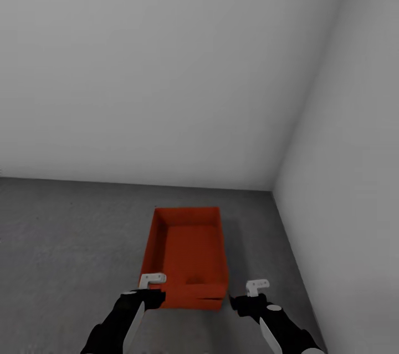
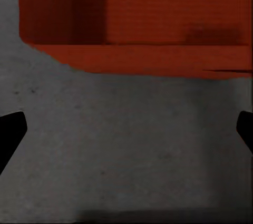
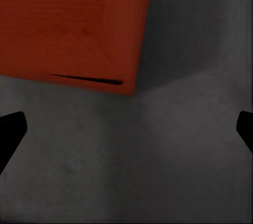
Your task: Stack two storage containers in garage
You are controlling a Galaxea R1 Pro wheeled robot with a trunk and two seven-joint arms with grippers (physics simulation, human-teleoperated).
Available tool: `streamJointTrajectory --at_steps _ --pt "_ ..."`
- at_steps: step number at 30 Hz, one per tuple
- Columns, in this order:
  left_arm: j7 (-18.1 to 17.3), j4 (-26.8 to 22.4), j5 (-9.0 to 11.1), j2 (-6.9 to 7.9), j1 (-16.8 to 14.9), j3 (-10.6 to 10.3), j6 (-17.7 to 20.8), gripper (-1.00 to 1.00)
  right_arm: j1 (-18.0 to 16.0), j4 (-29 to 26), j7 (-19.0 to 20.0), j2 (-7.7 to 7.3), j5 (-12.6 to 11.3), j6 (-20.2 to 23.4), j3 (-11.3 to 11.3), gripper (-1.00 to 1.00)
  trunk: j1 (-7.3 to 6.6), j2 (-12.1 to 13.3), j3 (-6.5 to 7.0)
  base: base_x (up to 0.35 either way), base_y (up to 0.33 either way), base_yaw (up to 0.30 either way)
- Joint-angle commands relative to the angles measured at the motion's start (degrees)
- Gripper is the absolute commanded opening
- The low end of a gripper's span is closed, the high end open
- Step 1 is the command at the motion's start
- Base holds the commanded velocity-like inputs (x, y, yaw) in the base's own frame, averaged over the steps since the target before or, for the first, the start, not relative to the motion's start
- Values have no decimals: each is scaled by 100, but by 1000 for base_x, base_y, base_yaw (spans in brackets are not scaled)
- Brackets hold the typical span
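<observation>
Here, both bins (image 1: 188, 257) are sitting nested on the concrete floor (image 1: 66, 232) at twelve o'clock, the left gripper (image 1: 152, 287) and right gripper (image 1: 244, 294) spreading empty; a careless retreat is risking nudging the stack askew.

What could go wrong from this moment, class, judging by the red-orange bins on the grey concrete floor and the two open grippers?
1. The red-orange rectangular storage containers look stacked, with a dark slit at the near edge; the upper bin may sit unevenly and slip if nudged.
2. The left gripper and right gripper flank the stack closely; withdrawing carelessly could knock it.
3. The pale grey wall is near the right arm, risking a scrape.
</observation>
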Motion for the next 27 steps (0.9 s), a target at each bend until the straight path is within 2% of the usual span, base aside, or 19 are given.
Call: streamJointTrajectory --at_steps 1,8,18,24,27 --pt "-10 -10 -41 -4 -1 22 30 100 0 -12 6 -2 2 34 13 100 -26 39 14 -285 -55 0" --pt "-13 -10 -41 7 0 25 30 100 0 -12 6 -2 2 34 13 100 -180 320 140 -225 -18 0" --pt "-19 -4 -41 94 -1 88 -3 100 0 -12 6 -2 2 34 13 100 -399 721 319 -18 -1 0" --pt "-33 84 -51 128 0 521 -33 100 0 -10 6 -2 2 34 13 100 -531 961 427 0 0 0" --pt "-36 381 -53 215 -1 628 -267 100 0 -6 6 -2 2 30 13 100 -597 1082 481 0 0 0"
